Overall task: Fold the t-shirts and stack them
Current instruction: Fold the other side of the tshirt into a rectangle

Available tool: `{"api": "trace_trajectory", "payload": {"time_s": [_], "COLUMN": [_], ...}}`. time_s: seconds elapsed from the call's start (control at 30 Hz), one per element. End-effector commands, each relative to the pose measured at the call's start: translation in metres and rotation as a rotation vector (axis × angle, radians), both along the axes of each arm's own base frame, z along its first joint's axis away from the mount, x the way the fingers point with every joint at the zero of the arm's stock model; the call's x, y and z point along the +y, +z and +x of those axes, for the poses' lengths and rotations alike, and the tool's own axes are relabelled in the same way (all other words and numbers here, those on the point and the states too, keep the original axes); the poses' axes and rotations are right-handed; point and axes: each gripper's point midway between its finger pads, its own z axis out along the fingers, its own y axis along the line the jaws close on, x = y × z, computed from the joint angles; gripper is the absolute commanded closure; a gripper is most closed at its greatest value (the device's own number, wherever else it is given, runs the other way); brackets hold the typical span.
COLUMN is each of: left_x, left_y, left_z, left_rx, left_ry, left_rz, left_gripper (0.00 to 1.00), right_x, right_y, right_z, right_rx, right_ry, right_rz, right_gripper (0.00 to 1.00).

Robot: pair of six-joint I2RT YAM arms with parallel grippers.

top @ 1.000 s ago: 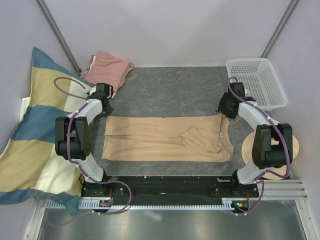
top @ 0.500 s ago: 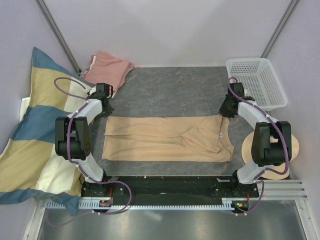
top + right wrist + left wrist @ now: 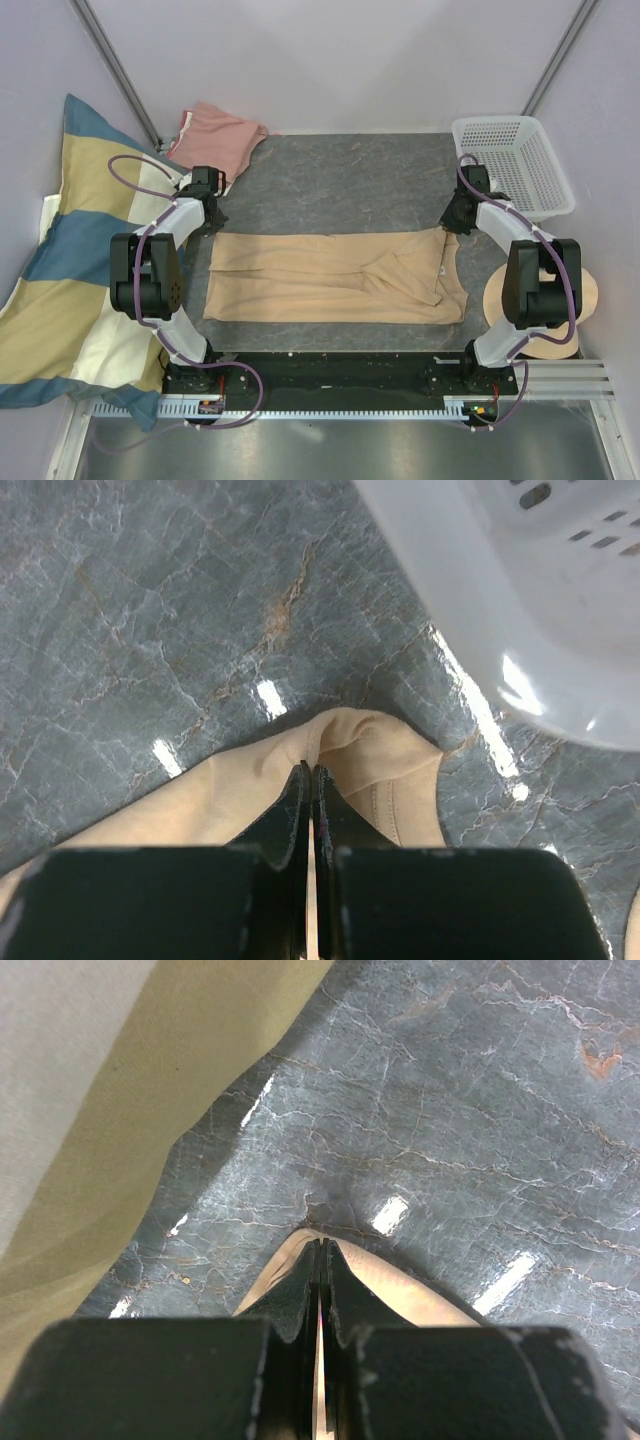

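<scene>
Pinched tight in left fingers [image 3: 298, 1295]: far-left corner of flat tan cloth t-shirt [image 3: 330, 282]. Same in right fingers [image 3: 288, 815]: far-right corner, on grey marbled counter [image 3: 340, 190].

Right gripper [image 3: 310, 773] clamps the tan t-shirt [image 3: 225, 795] edge on marbled table [image 3: 150, 610] near white basket [image 3: 520, 630]

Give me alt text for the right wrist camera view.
The right gripper, jaws shut, pinches a corner of the tan t-shirt on a grey marbled table. A white basket sits at upper right.
</scene>
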Motion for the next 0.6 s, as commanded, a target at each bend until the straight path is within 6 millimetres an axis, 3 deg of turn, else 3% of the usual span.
{"api": "trace_trajectory", "payload": {"time_s": [0.0,0.33,0.57], "left_x": [0.003,0.003,0.002], "left_y": [0.007,0.012,0.011], "left_z": [0.013,0.022,0.038], "left_rx": [-0.039,-0.050,-0.054], "left_ry": [-0.005,-0.013,-0.029], "left_rz": [0.006,0.010,0.009], "left_gripper": [0.98,0.98,0.98], "right_x": [-0.027,-0.043,-0.051], "right_y": [0.020,0.028,0.022], "right_z": [0.025,0.047,0.049], "right_rx": [-0.079,-0.105,-0.088], "right_ry": [-0.096,-0.146,-0.163], "right_rz": [-0.031,-0.026,-0.027], "right_gripper": [1.00,1.00,1.00]}}
